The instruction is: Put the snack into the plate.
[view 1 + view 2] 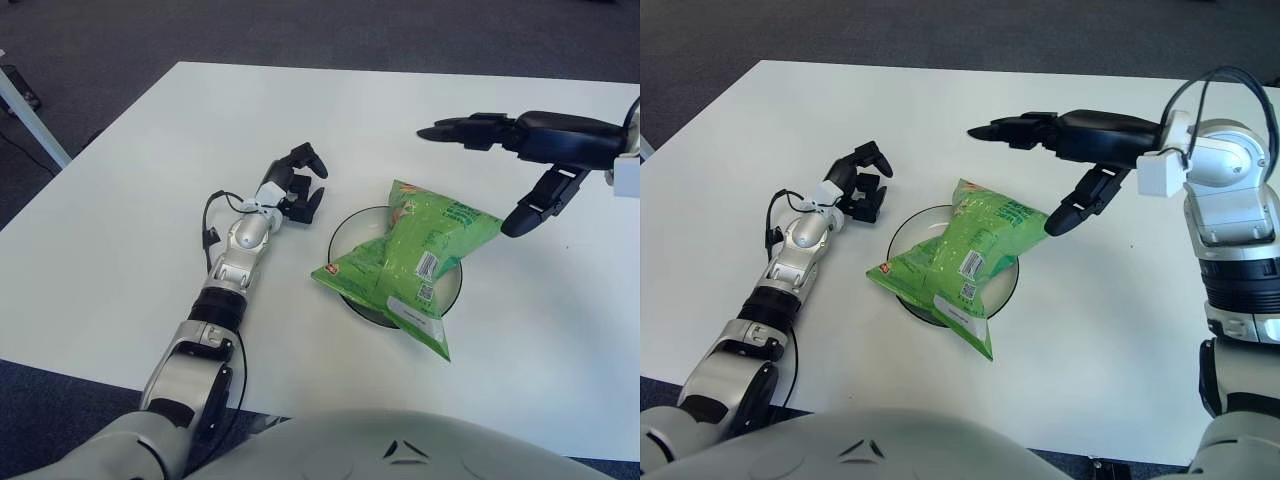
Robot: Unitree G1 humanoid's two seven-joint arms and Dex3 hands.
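Green snack bag (410, 262) lies across clear plate (345, 235) on white table (130, 200), long axis diagonal: near end overhanging rim toward robot's right, far end tilted up. Left hand (296, 186) just beside plate's left, fingers loosely curled, empty. Right hand (1065, 160) above, beyond bag's far end, fingers spread, holding nothing.

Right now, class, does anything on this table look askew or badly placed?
The bag lies crooked across the plate: it is larger than the plate, so its near corner and left edge hang over the rim. It looks intact, nothing spilled. The right hand is open beyond it; the left hand shows left of the plate.
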